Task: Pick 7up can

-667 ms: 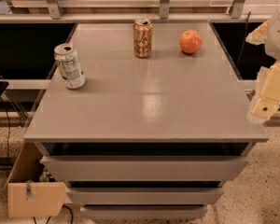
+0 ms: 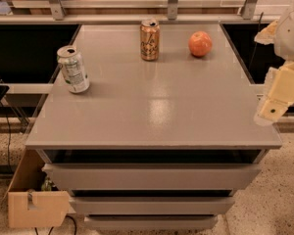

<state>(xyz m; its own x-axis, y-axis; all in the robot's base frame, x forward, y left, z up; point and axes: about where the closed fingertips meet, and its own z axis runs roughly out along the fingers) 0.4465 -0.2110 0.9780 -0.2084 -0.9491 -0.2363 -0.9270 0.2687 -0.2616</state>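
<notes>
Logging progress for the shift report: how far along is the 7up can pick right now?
Nothing looks done: the 7up can stands upright near the left edge of the table, untouched. In hand: the gripper hangs beside the table's right edge, on the opposite side from the can. Left: reach across, grasp the can and lift it.

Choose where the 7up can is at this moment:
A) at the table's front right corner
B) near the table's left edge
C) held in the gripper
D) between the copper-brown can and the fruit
B: the 7up can stands near the left edge of the table, apart from the copper-brown can and the round orange fruit, while the gripper is by the table's right edge, far from it.
</notes>
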